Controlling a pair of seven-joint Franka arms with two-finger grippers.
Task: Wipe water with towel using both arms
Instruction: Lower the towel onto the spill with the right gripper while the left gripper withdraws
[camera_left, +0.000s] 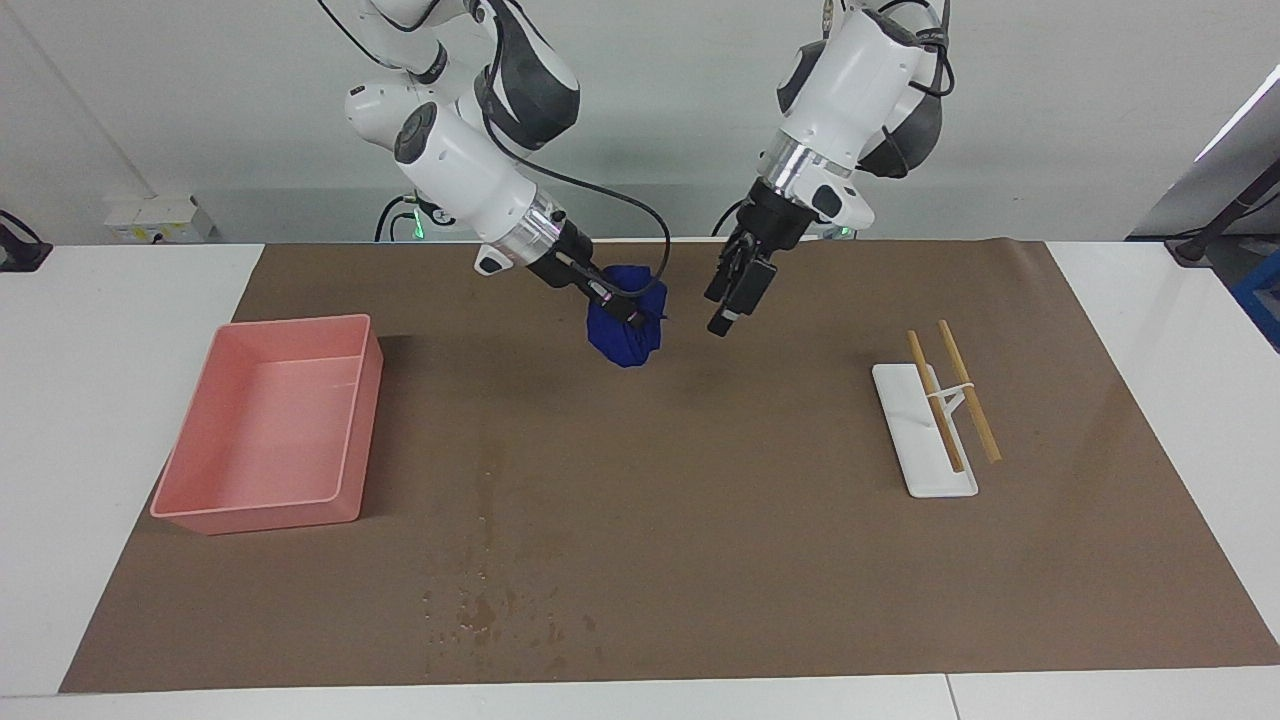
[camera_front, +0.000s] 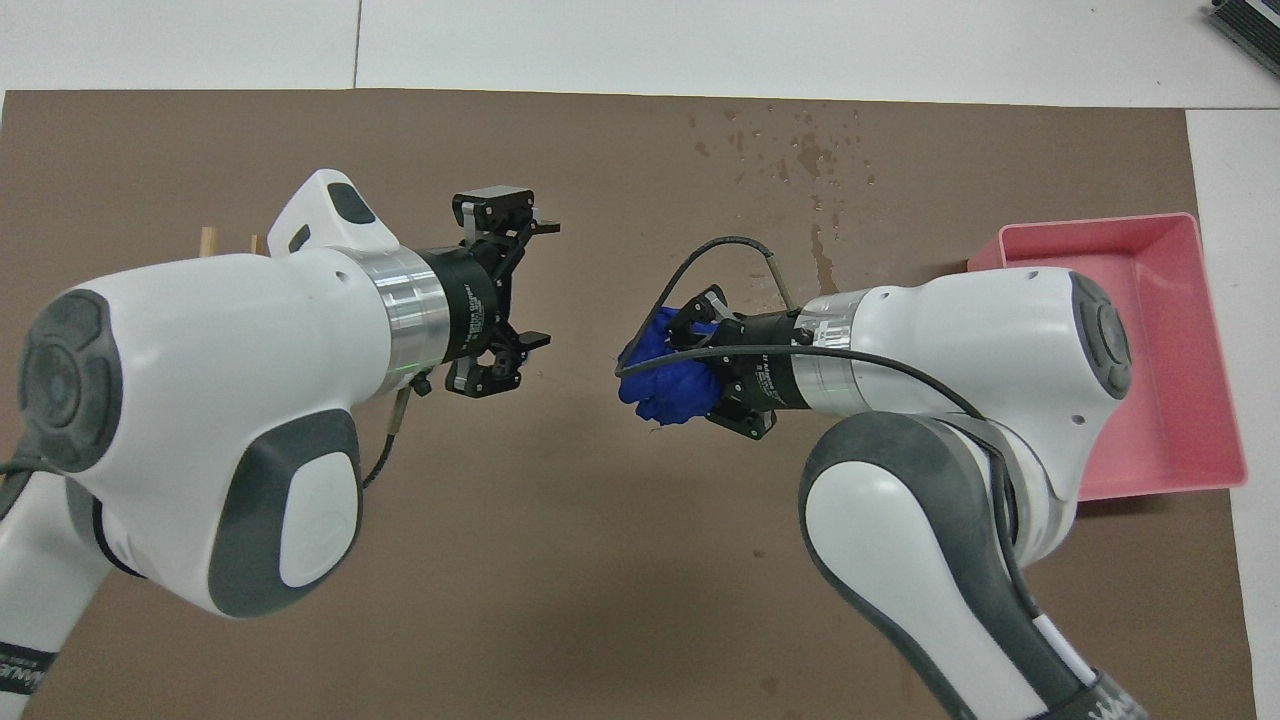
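My right gripper (camera_left: 628, 312) is shut on a bunched blue towel (camera_left: 625, 335) and holds it in the air over the brown mat (camera_left: 750, 560); the towel also shows in the overhead view (camera_front: 665, 385). My left gripper (camera_left: 730, 305) is open and empty, in the air beside the towel with a gap between them; in the overhead view (camera_front: 540, 285) its jaws stand wide apart. The water (camera_left: 480, 600) is a thin wet streak and scattered droplets on the mat, farther from the robots than both grippers, and it shows in the overhead view (camera_front: 800, 150) too.
A pink bin (camera_left: 280, 430) stands on the mat toward the right arm's end, beside the wet streak. A white rack with two wooden sticks (camera_left: 940, 420) lies toward the left arm's end. White table (camera_left: 80, 400) surrounds the mat.
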